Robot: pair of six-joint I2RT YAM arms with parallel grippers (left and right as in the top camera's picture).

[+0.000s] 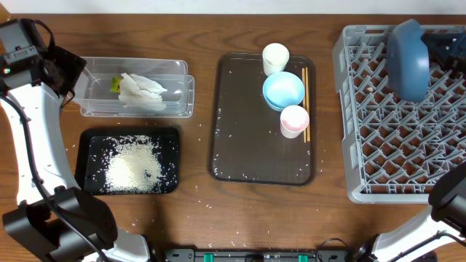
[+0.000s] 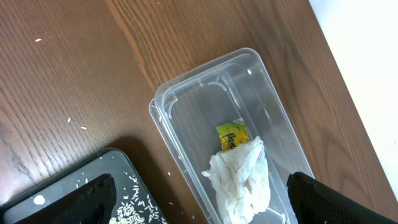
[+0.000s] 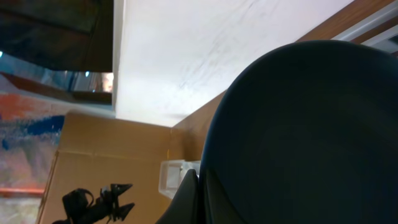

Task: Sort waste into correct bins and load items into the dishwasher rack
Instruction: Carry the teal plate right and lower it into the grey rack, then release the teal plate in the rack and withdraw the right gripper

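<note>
Overhead, the right gripper (image 1: 440, 45) was clenched on the rim of the large dark-blue dish (image 1: 408, 62), which stood on edge over the far part of the grey dishwasher rack (image 1: 378, 167) at the table's right; the right wrist view was almost filled by the dish's dark curve. The left gripper (image 1: 69, 73) hung with its jaws released and empty at the far-left end of the clear tub (image 1: 98, 110). The dish looked stiff, smooth and likely the heaviest piece, so a pinch on its rim seemed the only hold, and one prone to slip or swing. On the brown serving tray (image 1: 247, 145) in the middle waited one light-blue bowl (image 1: 283, 91), two cups (a white cup (image 1: 275, 57) at the far edge, a pink cup (image 1: 294, 120) nearer) and one pair of wooden chopsticks (image 1: 306, 102), two sticks lying along the tray's right side. The bowl and cups appeared light and rigid, best taken by one wall at the rim. The thin chopsticks, flat beside the tray's edge, would probably be the fiddliest to pinch. The waste counted one crumpled tissue (image 1: 142, 91) and one snack wrapper (image 2: 231, 135), both soft and inside the tub, and one heap of rice (image 1: 135, 166) in the black tray (image 1: 87, 182) at near left, with stray grains scattered over the table
</note>
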